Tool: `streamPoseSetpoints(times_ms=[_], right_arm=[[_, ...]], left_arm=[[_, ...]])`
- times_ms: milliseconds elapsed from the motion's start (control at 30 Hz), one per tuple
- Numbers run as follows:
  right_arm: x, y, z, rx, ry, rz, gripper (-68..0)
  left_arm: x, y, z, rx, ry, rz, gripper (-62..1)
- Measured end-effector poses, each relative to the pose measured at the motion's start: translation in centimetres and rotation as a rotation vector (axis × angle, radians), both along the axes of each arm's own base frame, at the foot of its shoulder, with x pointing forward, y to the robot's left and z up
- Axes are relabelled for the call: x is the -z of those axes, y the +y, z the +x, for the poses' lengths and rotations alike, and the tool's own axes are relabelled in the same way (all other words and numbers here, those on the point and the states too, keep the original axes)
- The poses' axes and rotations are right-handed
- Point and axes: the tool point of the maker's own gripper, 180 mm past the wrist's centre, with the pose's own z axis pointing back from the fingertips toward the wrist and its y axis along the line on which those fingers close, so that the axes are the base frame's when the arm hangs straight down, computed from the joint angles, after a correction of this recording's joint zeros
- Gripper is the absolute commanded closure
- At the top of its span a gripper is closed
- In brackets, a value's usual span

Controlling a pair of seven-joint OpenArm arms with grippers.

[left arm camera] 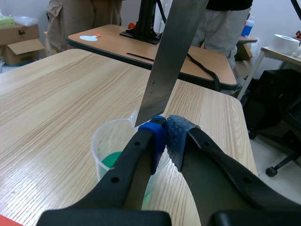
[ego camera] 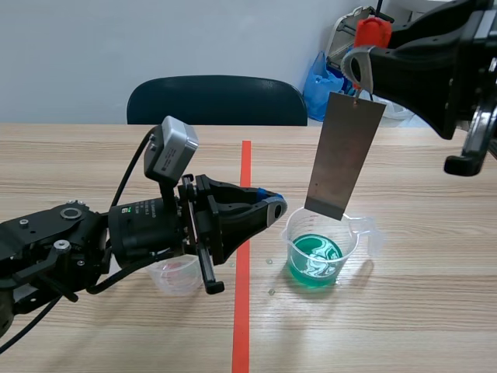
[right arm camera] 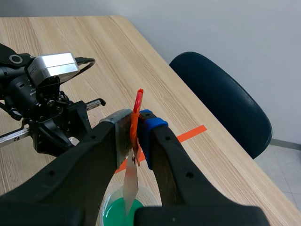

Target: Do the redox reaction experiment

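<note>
A clear beaker (ego camera: pixel 351 235) holding green liquid (ego camera: pixel 314 260) stands right of the tape line. Over it hangs a grey metal strip (ego camera: pixel 344 155), its lower edge at about rim height above the liquid. The strip dangles from an orange-red clip (ego camera: pixel 371 31), and my raised right gripper (ego camera: pixel 366 56) is shut on that clip (right arm camera: pixel 138 106). In the right wrist view the strip (right arm camera: pixel 130 183) points down at the liquid (right arm camera: pixel 115 212). My left gripper (ego camera: pixel 276 207) is held well above the table, shut, its blue pads (left arm camera: pixel 155 136) together by the beaker's (left arm camera: pixel 104 141) rim, just left of the strip (left arm camera: pixel 167 61).
A small empty clear cup (ego camera: pixel 177 273) sits under the left arm. An orange-red tape line (ego camera: pixel 243 311) runs down the table's middle. Beyond the far edge are a dark chair (ego camera: pixel 217 99) and a blue bag (ego camera: pixel 320 81). People stand by another table (left arm camera: pixel 141 47).
</note>
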Motion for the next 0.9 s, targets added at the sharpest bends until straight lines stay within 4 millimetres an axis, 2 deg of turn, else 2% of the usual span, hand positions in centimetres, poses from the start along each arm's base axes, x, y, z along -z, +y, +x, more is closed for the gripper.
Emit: streamPoseSetpoints(times_ms=[333,433,533,667,800,900], right_arm=[[0.0,0.0,0.0,0.0,0.0,0.0,-0.7],[0.0,0.0,0.0,0.0,0.0,0.0,-0.7],[0.0,0.0,0.0,0.0,0.0,0.0,-0.7],[0.0,0.0,0.0,0.0,0.0,0.0,-0.7],[0.0,0.0,0.0,0.0,0.0,0.0,-0.6],[0.0,0.0,0.0,0.0,0.0,0.0,-0.7]], left_arm=[[0.1,0.2,0.2,-0.01,-0.003,0.007,-2.6],[0.4,1.6,0.2,-0.023,-0.007,0.022,-2.6],[0.4,5.2,0.1,-0.082,0.0,-0.007,-2.6],[1.1,12.9,-0.7,-0.219,0.057,-0.001,-2.6],[1.1,20.7,-2.8,-0.312,0.073,0.093,-2.7],[0.6,25.4,-4.7,-0.368,0.061,0.188,-2.7]])
